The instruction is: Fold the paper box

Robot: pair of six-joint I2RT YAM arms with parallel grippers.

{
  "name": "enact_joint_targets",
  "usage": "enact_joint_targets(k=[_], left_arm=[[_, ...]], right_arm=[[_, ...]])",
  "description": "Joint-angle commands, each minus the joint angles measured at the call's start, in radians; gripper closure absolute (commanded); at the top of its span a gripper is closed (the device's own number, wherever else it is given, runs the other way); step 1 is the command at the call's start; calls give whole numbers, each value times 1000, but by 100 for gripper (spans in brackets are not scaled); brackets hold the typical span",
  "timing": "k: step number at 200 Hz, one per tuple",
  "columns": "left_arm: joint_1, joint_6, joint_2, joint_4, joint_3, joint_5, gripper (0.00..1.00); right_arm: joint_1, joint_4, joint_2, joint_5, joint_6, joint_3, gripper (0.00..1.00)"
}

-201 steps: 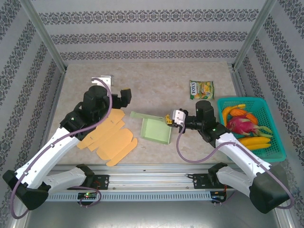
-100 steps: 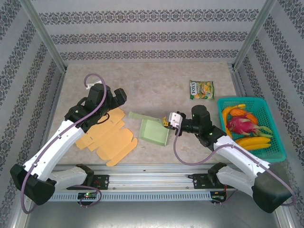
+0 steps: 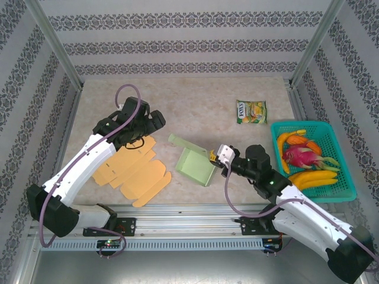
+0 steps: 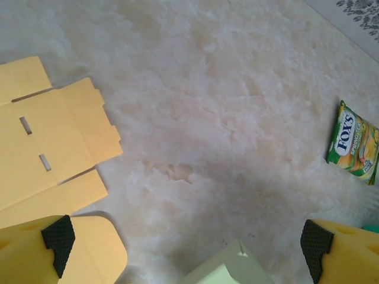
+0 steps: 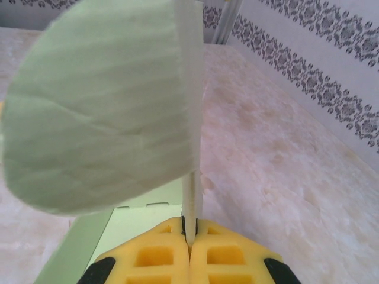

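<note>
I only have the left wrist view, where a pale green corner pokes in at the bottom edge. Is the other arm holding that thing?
Observer: Yes. The right pincer is shut on a rounded flap of the green paper box.
Operator: Is the box lying flat like the yellow sheet?
Observer: No. In the top view its side walls stand up, forming an open tray, and a long flap sticks out on the far side.
Operator: What lies past the candy bag on the right?
Observer: A teal basket holding bananas and a dragon fruit sits nearer the arms than the candy bag, by the right frame.
</note>
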Motion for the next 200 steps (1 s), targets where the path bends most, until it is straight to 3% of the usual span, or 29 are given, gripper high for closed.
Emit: enact_joint_targets(k=[1,45,69,118,160,200], left_arm=[[9,-92,-15,-74,27,-32,0],[9,-68,-30,-119,3,-107,0],[9,-55,-9,-110,-38,-144,0],[8,-116,50,-101,-65,-108,0],[1,-172,39,64,-139,-27,0],[-10,-147,124,101,-103,8,0]], right_arm=[[33,-13,-18,46,27,-1,100],[60,-28,52,64,-3,33,100],[58,-7,99,6,1,56,100],[60,76,199,-41,-19,60,100],[57,132,215,-106,-72,23,100],[36,184,230,-219,-99,1,100]])
